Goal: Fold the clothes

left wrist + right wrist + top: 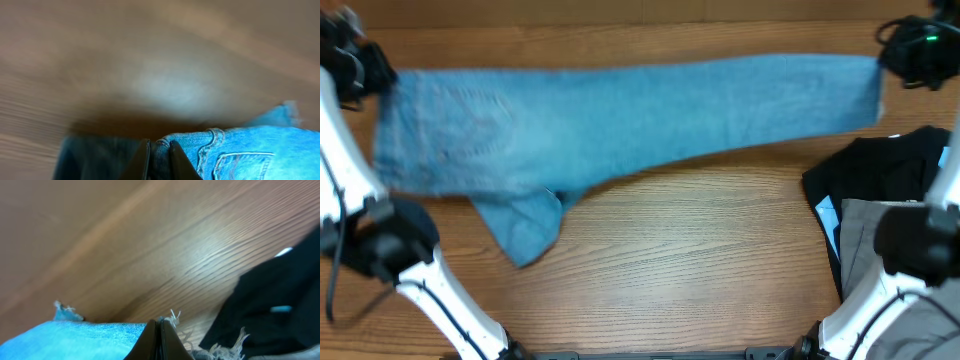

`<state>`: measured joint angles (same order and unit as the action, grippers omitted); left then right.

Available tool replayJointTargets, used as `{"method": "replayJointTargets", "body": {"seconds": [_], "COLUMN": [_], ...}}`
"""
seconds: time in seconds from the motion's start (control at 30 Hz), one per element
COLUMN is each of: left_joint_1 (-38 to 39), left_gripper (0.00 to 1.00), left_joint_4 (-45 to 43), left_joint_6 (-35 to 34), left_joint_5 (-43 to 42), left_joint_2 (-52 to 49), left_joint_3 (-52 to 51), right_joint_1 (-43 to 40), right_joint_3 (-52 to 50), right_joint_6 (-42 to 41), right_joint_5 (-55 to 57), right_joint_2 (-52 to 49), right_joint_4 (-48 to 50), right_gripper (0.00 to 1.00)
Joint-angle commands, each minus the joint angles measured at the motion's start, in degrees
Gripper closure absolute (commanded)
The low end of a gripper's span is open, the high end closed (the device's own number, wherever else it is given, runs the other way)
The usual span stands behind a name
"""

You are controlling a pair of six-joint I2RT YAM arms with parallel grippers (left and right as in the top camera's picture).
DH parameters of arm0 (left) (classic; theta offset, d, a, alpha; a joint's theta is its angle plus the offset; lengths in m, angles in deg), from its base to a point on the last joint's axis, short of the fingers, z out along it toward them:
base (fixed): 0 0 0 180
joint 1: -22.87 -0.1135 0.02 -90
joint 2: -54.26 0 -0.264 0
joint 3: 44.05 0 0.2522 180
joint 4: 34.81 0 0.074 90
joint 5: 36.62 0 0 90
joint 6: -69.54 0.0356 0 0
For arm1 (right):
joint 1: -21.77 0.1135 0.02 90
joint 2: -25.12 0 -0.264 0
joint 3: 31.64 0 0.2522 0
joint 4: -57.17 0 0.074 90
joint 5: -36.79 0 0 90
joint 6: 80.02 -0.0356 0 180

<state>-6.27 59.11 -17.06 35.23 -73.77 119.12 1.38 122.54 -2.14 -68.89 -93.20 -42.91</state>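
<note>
From overhead, the jeans (620, 110) are held up stretched lengthwise above the far side of the surface (690, 260), waist end at the left gripper (352, 58) and ankle end at the right gripper (910, 50). A short flap of denim hangs out toward the near side below the seat. A black garment (895, 165) and a grey garment (875, 235) sit apart at the right. In the left wrist view, the left gripper (160, 152) is pressed together on the waistband (200, 137), just beside a stitched back pocket (245, 165). In the right wrist view, the right gripper (159, 330) pinches the frayed hem (175, 317) of the jeans (90, 337), with the black garment (270, 300) nearby. The fold seems barely begun: the jeans are pulled straight, perhaps halved leg over leg, and the crosswise folds are yet to be made.
</note>
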Motion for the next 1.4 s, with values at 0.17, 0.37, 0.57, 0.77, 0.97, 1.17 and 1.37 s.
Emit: {"method": "replayJointTargets", "body": {"seconds": [0.17, 0.37, 0.57, 0.77, 0.97, 1.17, 1.37], "left_joint_1": [-0.85, -0.83, 0.46, 8.33, 11.17, 11.17, 11.17], "left_gripper": [0.96, 0.96, 0.96, 0.95, 0.95, 0.94, 0.67], "left_joint_4": [2.80, 0.72, -1.81, -1.11, -2.89, -9.42, -15.89], "left_joint_6": [-0.11, -4.17, -6.91, -8.13, -8.13, -8.13, -9.68], "left_joint_5": [0.81, 10.40, 22.53, 33.27, 38.07, 36.13, 31.12], "left_joint_2": [33.92, 52.02, 64.46, 62.45, 51.93, 30.34, 8.70], "left_joint_3": [3.56, 3.63, 3.76, -0.07, -6.25, -7.10, -7.10], "right_joint_1": [-6.29, -8.70, -8.90, -8.87, -8.63, -4.48, 0.85], "right_joint_3": [1.09, 1.09, 1.09, 1.03, 1.03, 1.01, 0.98], "right_joint_6": [-5.62, -7.93, -7.91, -8.85, -8.50, -6.71, -4.07], "right_joint_5": [0.55, 0.55, 0.55, -0.04, -8.02, -13.70, -15.52], "right_joint_2": [22.08, 33.64, 41.11, 41.40, 32.46, 14.43, -4.81], "right_joint_4": [-1.64, -0.96, -1.38, -1.46, 0.04, 7.28, 16.85], "right_gripper": [0.96, 0.96, 0.96, 0.96, 0.96, 0.96, 0.68]}}
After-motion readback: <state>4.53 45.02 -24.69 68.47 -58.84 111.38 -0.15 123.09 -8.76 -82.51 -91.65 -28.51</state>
